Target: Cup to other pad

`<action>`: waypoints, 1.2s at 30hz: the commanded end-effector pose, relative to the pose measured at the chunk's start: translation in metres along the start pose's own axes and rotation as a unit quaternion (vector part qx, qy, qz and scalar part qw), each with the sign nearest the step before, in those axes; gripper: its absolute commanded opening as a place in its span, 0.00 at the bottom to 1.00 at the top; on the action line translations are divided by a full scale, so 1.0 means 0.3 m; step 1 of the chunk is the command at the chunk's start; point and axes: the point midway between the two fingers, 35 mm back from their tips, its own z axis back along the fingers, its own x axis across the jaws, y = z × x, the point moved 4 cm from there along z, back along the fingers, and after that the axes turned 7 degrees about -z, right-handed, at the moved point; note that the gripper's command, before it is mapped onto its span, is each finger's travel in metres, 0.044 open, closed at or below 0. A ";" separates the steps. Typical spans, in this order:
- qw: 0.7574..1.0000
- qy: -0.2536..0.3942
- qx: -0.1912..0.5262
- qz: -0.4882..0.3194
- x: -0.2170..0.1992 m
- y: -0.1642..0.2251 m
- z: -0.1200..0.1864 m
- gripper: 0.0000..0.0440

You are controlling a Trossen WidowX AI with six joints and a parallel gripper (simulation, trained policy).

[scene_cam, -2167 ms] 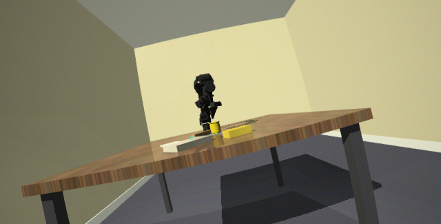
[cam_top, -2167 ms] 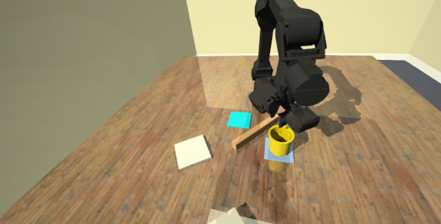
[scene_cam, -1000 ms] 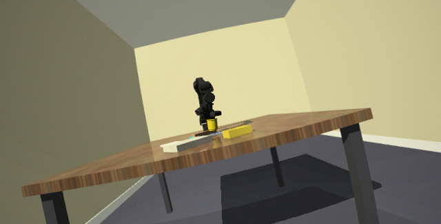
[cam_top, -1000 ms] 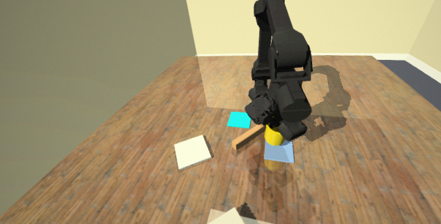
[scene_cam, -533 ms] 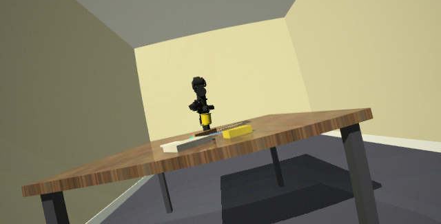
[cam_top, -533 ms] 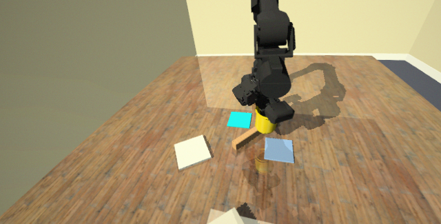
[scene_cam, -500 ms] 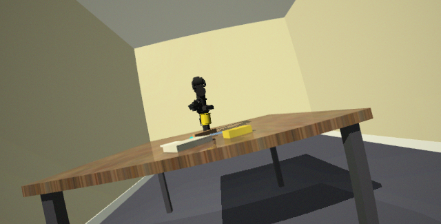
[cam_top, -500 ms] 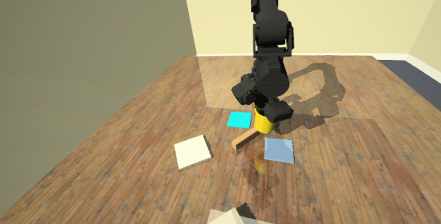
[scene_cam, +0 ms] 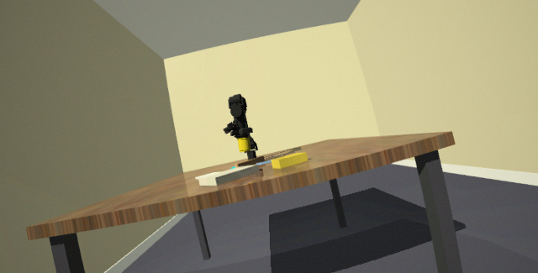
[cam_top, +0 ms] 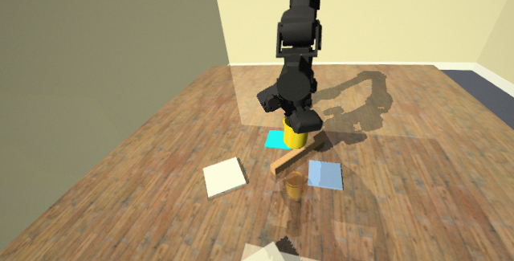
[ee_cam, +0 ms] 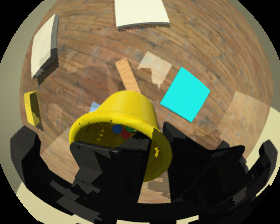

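The yellow cup [cam_top: 295, 136] [scene_cam: 244, 144] [ee_cam: 128, 104] hangs in the air, close to upright in the top and exterior views, above the wooden bar's far part. My gripper [cam_top: 290, 119] [ee_cam: 157, 125] is shut on the cup's wall, with one finger inside the mouth. Blue, red and green marbles [ee_cam: 123, 131] show inside the cup; a finger hides part of the inside. The cyan pad [cam_top: 275, 140] [ee_cam: 186, 95] lies bare in the wrist view, beside the cup. The blue-grey pad [cam_top: 325, 175] [ee_cam: 95, 107] has nothing on it in the top view.
A wooden bar [cam_top: 299, 154] [ee_cam: 126, 74] lies between the pads. A cream block [cam_top: 225, 177] [ee_cam: 141, 12] lies left of it in the top view. Another pale block [ee_cam: 43, 45] and a yellow block [scene_cam: 290, 160] [ee_cam: 32, 108] lie farther out. The glossy table shows the cup's reflection.
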 end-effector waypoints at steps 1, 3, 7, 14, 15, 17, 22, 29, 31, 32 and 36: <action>1.000 -0.003 0.000 -0.012 -0.015 -0.013 -0.004 0.00; 1.000 -0.005 -0.002 -0.019 -0.025 -0.022 -0.006 0.00; 0.999 -0.010 -0.005 -0.033 -0.047 -0.040 -0.012 0.00; 0.998 -0.017 -0.009 -0.055 -0.085 -0.066 -0.028 0.00; 0.998 -0.018 -0.010 -0.058 -0.091 -0.069 -0.031 0.00; 0.998 -0.019 -0.011 -0.064 -0.102 -0.074 -0.038 0.00; 0.997 -0.022 -0.014 -0.078 -0.128 -0.083 -0.059 0.00; 0.995 -0.025 -0.016 -0.094 -0.165 -0.085 -0.097 0.00; 0.995 -0.026 -0.016 -0.098 -0.175 -0.084 -0.110 0.00; 0.994 -0.026 -0.016 -0.100 -0.180 -0.082 -0.116 0.00; 0.994 -0.026 -0.017 -0.108 -0.202 -0.076 -0.142 0.01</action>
